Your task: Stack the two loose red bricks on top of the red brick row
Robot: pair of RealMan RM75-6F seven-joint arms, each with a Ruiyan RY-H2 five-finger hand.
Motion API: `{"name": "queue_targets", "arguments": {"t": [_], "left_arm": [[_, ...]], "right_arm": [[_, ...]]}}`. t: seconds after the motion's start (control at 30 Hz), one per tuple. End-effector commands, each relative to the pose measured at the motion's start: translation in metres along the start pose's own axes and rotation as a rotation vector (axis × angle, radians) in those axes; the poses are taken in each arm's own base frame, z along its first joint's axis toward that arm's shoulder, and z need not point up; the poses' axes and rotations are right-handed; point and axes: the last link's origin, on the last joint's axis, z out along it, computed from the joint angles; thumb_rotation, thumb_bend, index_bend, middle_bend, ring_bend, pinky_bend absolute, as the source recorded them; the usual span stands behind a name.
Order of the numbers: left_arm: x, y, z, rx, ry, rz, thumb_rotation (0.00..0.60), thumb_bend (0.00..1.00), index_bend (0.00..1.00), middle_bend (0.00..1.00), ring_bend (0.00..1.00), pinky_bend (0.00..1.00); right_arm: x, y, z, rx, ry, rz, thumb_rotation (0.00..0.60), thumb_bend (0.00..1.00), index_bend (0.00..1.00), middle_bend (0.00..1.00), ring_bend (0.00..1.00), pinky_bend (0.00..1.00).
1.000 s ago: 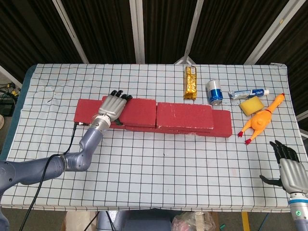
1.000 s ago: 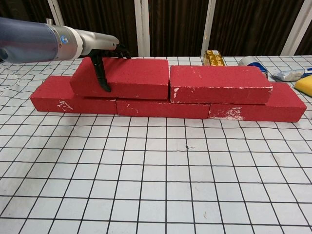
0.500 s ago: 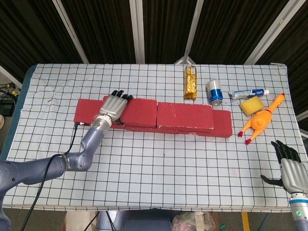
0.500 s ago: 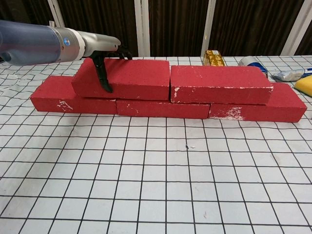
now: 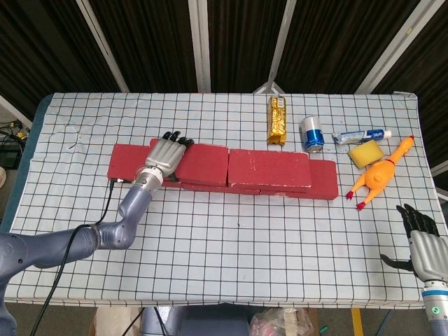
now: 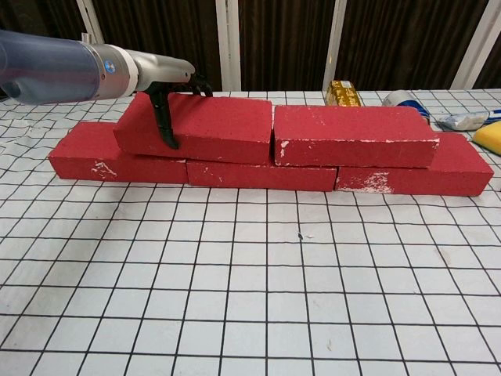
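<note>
A row of red bricks (image 6: 262, 176) lies across the table, also visible in the head view (image 5: 325, 183). Two more red bricks sit on top of it, end to end. My left hand (image 5: 164, 155) grips the left upper brick (image 6: 211, 125) at its left end, fingers over the top and the thumb (image 6: 164, 125) down the front face. The right upper brick (image 6: 352, 135) lies free, touching the left one. In the head view the upper bricks show at left (image 5: 203, 164) and right (image 5: 269, 168). My right hand (image 5: 423, 243) hovers open at the table's front right corner, far from the bricks.
Behind the bricks lie a gold packet (image 5: 278, 120), a blue can (image 5: 311, 133), a toothpaste tube (image 5: 360, 135), a yellow sponge (image 5: 366, 155) and an orange rubber chicken (image 5: 378, 175). A checkered cloth (image 5: 231, 245) covers the table.
My left hand has kept the left upper brick in place, up against the other upper brick. The right hand has hardly moved.
</note>
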Motion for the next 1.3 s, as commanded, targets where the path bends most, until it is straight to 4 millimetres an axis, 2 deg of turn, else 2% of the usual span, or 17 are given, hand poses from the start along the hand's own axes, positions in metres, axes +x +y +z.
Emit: {"name": "queue_targets", "arguments": {"t": [0.03, 0.57, 1.3], "left_arm": [[-0.0001, 0.0009, 0.0001, 0.001, 0.001, 0.005, 0.6, 0.0, 0.18, 0.12, 0.04, 0.09], [0.0022, 0.0042, -0.0001, 0.026, 0.0, 0.013, 0.6, 0.0, 0.16, 0.08, 0.01, 0.09], [0.0016, 0.0081, 0.0008, 0.038, -0.003, 0.01, 0.6, 0.0, 0.16, 0.07, 0.01, 0.09]], "right_arm": [[0.0002, 0.0002, 0.0002, -0.002, 0.001, 0.001, 0.6, 0.16, 0.01, 0.0, 0.0, 0.0], [0.0006, 0.0007, 0.0001, -0.005, 0.002, 0.005, 0.6, 0.16, 0.01, 0.0, 0.0, 0.0], [0.0009, 0.0014, 0.0001, -0.014, 0.006, 0.01, 0.6, 0.16, 0.01, 0.0, 0.0, 0.0]]}}
